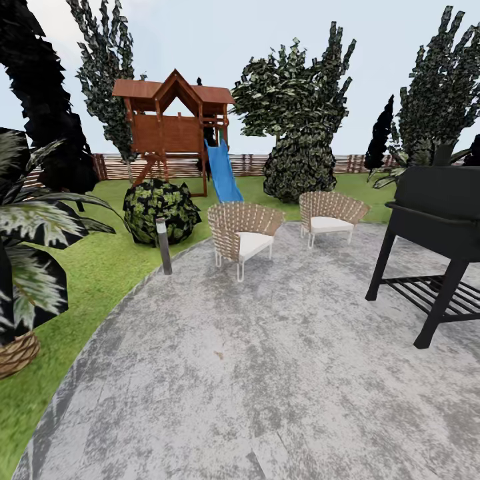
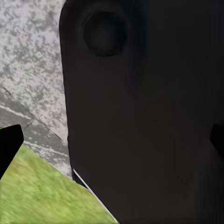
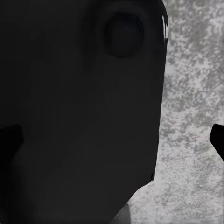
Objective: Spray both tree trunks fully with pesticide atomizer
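Palm (image 1: 27, 240) sits in a wicker basket (image 1: 15, 355) on the lawn (image 1: 100, 273) at left, beside the grey patio (image 1: 267, 373) with two wicker chairs (image 1: 243, 233) and a black grill (image 1: 437, 220). Fence (image 1: 247, 165), playhouse (image 1: 175, 127) and slide (image 1: 222, 171) stand behind. Both wrist views are mostly blocked by a dark body (image 2: 144, 116), so I cannot tell either claw's state.

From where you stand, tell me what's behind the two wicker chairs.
Behind the wicker chairs stand a large leafy shrub, lawn, and the slatted fence. The shrub hides part of the fence.
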Robot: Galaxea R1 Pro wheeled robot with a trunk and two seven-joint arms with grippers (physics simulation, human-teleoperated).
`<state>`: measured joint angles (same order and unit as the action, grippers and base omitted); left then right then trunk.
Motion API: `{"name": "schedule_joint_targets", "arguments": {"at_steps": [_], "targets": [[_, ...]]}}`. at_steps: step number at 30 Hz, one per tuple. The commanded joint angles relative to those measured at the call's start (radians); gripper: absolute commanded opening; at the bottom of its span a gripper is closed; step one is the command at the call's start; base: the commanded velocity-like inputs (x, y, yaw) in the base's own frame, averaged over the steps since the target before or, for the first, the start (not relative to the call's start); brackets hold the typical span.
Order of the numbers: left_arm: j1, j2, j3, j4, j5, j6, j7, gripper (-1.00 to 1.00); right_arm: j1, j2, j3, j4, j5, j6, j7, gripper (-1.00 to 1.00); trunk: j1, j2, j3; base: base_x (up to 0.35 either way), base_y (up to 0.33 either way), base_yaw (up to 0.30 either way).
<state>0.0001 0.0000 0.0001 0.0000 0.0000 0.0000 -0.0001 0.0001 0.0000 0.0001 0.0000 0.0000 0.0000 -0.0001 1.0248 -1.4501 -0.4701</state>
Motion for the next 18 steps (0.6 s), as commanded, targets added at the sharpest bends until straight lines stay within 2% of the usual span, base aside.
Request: {"name": "schedule_joint_targets", "arguments": {"at_steps": [1, 9, 18], "targets": [[0.001, -0.006, 0.001, 0.006, 0.000, 0.001, -0.006, 1.00, -0.006, 0.006, 0.001, -0.006, 0.000, 0.004, 0.003, 1.00, 0.000, 0.000, 0.000, 0.000, 0.000, 0.000], [0.001, -0.002, 0.001, 0.002, 0.001, 0.000, -0.005, 1.00, -0.016, 0.049, 0.009, -0.029, 0.004, -0.001, 0.003, 1.00, 0.000, 0.000, 0.000, 0.000, 0.000, 0.000], [0.001, -0.002, 0.001, -0.001, 0.003, -0.001, -0.005, 1.00, -0.018, 0.055, 0.007, -0.026, 0.003, -0.002, 0.002, 1.00, 0.000, 0.000, 0.000, 0.000, 0.000, 0.000]]}}
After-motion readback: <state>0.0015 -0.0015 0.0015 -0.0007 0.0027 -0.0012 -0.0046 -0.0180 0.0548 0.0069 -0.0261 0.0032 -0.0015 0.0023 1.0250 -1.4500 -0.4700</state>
